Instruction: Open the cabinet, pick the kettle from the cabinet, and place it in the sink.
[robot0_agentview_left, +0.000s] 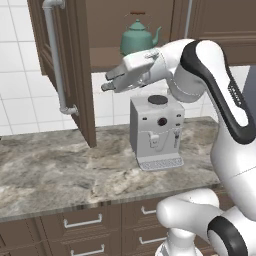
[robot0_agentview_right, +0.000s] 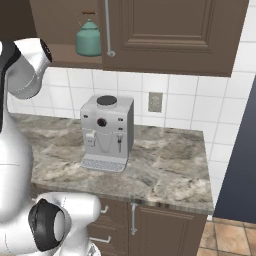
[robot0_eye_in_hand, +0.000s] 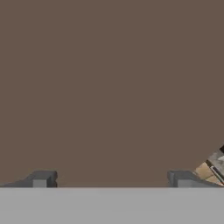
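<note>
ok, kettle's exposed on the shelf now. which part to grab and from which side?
Probably the thin arched handle at its brown top. The kettle stands upright in the cabinet, whose left door hangs open, spout toward the right in the left base view. Come in from the open front, jaws across the arch; the rounded body looks wide for them. The gripper is open, below shelf level.

1. Kitchen, rendered.
2. Evidence: marbled stone counter (robot0_agentview_left: 60, 165), brown drawers (robot0_agentview_left: 82, 222) under it, white tiled wall (robot0_agentview_right: 190, 107) with outlet (robot0_agentview_right: 155, 102).
3. Grey coffee machine (robot0_agentview_left: 156, 132) just below gripper (robot0_agentview_left: 111, 82); dark wall cabinet (robot0_agentview_right: 170, 35) above.
</note>
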